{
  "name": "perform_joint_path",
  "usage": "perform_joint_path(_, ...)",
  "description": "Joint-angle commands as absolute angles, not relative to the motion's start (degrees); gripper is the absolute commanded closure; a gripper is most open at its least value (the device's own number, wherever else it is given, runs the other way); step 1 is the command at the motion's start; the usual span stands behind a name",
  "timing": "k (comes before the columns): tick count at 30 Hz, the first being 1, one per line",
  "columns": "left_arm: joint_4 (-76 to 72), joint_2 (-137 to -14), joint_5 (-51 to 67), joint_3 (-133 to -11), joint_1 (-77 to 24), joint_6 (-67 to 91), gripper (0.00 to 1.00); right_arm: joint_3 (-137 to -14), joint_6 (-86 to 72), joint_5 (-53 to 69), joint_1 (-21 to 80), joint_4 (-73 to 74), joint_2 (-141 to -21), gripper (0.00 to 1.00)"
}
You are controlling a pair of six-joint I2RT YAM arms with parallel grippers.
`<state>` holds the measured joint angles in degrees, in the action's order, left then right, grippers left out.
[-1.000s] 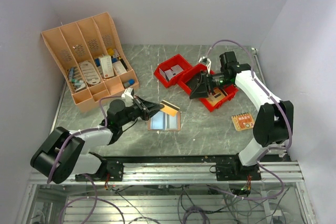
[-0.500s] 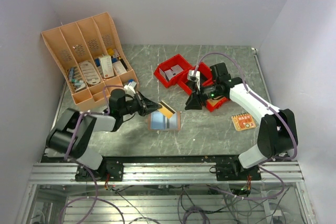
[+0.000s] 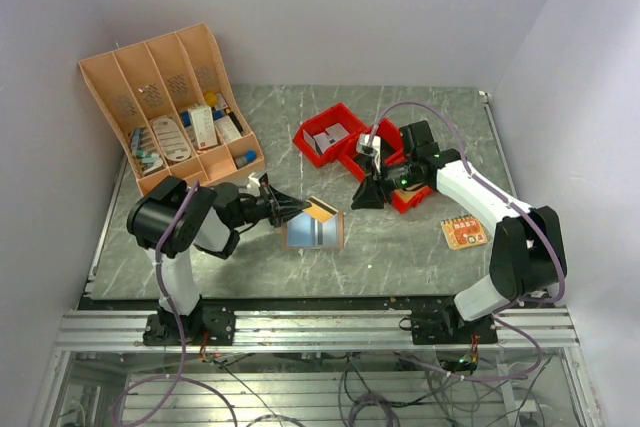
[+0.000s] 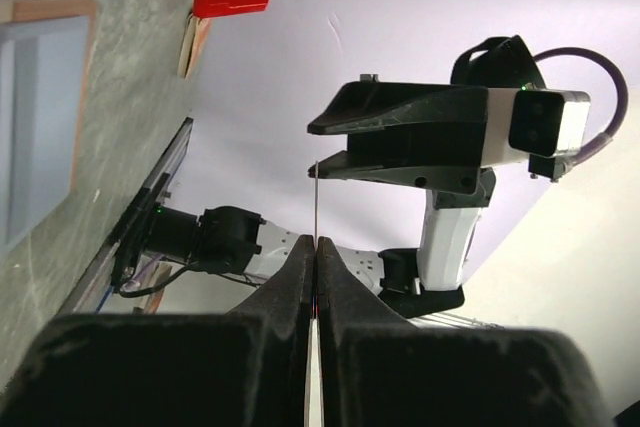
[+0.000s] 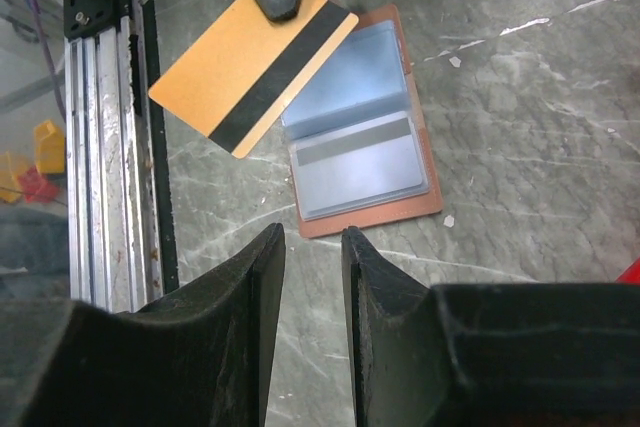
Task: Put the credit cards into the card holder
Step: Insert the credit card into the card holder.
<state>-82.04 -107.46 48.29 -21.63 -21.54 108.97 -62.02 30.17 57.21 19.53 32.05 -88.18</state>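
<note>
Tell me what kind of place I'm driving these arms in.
Probably a lab test cell, not a home or shop: plain white walls box in a table, both arms are bolted to an aluminium rail, with loose cabling below.

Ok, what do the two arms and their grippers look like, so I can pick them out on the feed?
The left arm and right arm have white links, bulky black joints and a purple cable trailing along each. The left gripper and right gripper are black, with wedge-shaped fingers tapering to thin tips.
</note>
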Motion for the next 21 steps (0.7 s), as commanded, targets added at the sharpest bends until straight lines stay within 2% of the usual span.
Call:
perform_joint_path(1, -99.1, -105.9, 51.2, -22.1, -21.4, 112.0, 0.93, -61.5, 29.9, 57.7, 19.8, 30.8, -87.4, 0.71)
perform_joint_path(6, -99.1, -104.3, 51.8, -22.0, -21.4, 109.0, 0.93, -61.1, 29.9, 56.8, 19.8, 30.6, -87.1, 0.71)
perform_joint_path(9, -93.9, -98.4, 54.1, -22.7, -21.4, 96.5, 0.93, -59.7, 31.4, 53.1, 19.8, 29.4, -86.4, 0.68)
perform_joint_path(10, -88.2, -95.1, 54.5, -22.5, -21.3, 89.9, 0.93, -59.2, 32.2, 52.1, 19.9, 28.8, -86.2, 0.68)
perform_joint_path(12, -66.2, -85.9, 53.1, -23.5, -21.4, 71.0, 0.93, -58.3, 33.8, 51.2, 19.8, 28.7, -85.7, 0.67)
perform_joint_path(14, -30.1, -74.7, 44.3, -28.9, -22.5, 39.8, 0.93, -57.8, 36.3, 51.6, 19.8, 28.4, -85.1, 0.66)
perform_joint_path(15, -13.5, -69.3, 38.9, -31.4, -23.7, 31.1, 0.93, -56.4, 37.6, 51.9, 19.8, 28.4, -85.0, 0.65)
perform_joint_path(16, -8.2, -66.9, 34.1, -32.8, -24.4, 27.0, 0.93, -55.6, 39.1, 52.3, 19.9, 28.4, -85.0, 0.65)
perform_joint_path(18, -9.4, -66.1, 34.9, -32.6, -24.4, 26.3, 0.93, -54.7, 42.2, 52.8, 20.4, 28.7, -85.5, 0.65)
perform_joint_path(21, 2.5, -71.0, 33.3, -38.3, -24.2, 19.3, 0.93, -54.3, 42.5, 50.0, 22.6, 28.2, -87.0, 0.65)
